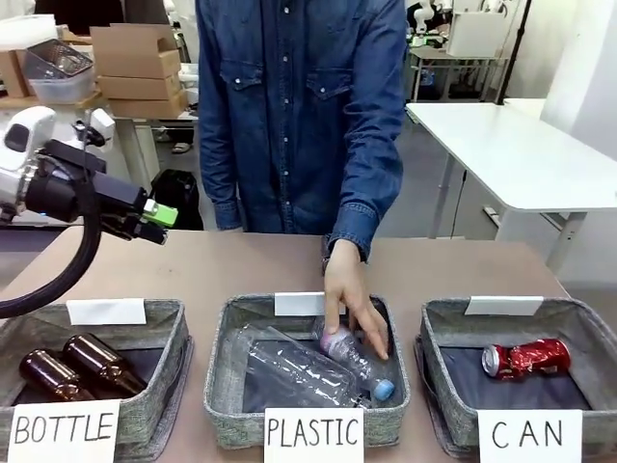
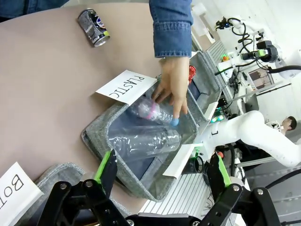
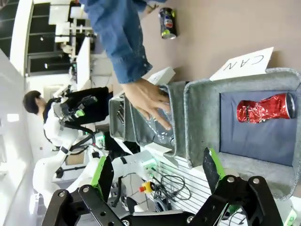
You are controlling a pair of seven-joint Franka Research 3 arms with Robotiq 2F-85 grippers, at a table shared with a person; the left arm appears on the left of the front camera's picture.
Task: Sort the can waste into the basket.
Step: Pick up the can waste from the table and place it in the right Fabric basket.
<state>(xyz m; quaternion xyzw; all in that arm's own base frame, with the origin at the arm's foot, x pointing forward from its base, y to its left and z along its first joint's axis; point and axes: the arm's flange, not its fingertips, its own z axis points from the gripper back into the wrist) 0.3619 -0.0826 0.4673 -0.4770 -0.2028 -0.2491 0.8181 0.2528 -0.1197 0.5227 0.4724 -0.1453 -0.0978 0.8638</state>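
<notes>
Over at the right end of the surface (image 1: 241, 265), I see the red can (image 1: 526, 358) lying on its side inside the basket (image 1: 598, 333) labelled CAN. My left wrist camera shows the black can (image 2: 93, 28) lying on the bare surface, well apart from the bins. The person's hand (image 1: 352, 311) touches a clear plastic bottle (image 1: 359, 369) in the PLASTIC bin (image 1: 224, 376). My left end effector (image 1: 157, 220) hangs over the surface's left side, fingers apart and empty. The right end effector (image 3: 157, 172) hovers by the basket, fingers also apart and empty.
</notes>
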